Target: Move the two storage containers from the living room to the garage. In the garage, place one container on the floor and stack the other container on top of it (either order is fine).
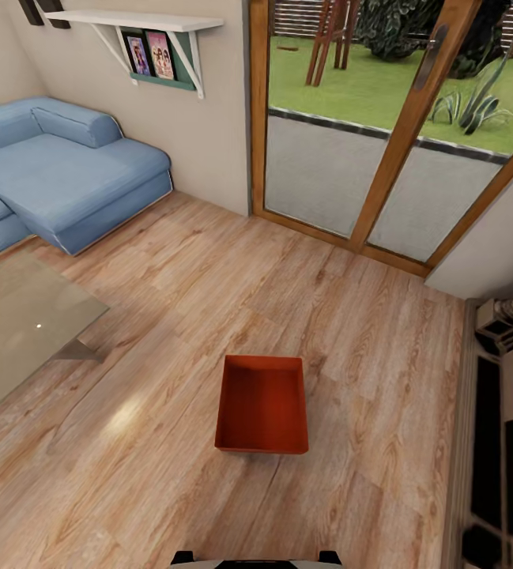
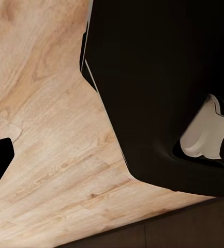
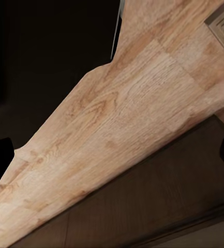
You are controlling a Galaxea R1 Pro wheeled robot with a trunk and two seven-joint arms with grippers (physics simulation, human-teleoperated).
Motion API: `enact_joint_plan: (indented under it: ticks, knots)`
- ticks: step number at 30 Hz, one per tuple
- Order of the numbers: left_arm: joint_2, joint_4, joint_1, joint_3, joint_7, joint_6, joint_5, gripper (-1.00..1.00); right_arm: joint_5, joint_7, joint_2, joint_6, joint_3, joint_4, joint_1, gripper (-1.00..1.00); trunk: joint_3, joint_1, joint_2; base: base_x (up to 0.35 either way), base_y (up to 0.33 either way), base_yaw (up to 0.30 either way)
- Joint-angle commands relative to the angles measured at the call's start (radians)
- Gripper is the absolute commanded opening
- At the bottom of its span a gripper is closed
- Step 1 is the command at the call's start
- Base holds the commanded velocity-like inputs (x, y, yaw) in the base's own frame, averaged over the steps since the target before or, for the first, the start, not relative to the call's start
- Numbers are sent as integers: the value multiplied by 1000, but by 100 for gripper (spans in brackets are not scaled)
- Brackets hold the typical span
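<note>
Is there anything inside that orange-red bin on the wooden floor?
No, the storage container sits open on the plank floor in the head view, and its inside shows bare walls and bottom.

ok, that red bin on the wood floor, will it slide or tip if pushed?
The storage container sits flat, low and wide, so tipping looks unlikely. The glossy plank floor suggests it would slide. Empty and open-topped, it is probably light; walls look rigid.
</note>
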Motion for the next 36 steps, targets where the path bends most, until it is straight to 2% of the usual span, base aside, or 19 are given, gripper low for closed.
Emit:
enact_joint_plan:
  ticks: [1,12,24,36]
  knots:
    - [0,0,0,2,0,-1,4,100,-4,-2,0,-5,8,3,-1,100,-1,0,-1,0,0,0]
    - [-1,0,0,2,-2,-2,3,100,-4,-2,0,-6,8,3,-1,100,-1,0,-1,98,0,0]
    - [0,0,0,2,-1,-1,3,100,-10,-1,3,-1,6,3,-1,100,-1,0,-1,7,0,-96]
    - [0,1,0,2,0,-1,4,100,-4,-2,1,-3,6,3,-1,100,-1,0,-1,0,41,-7]
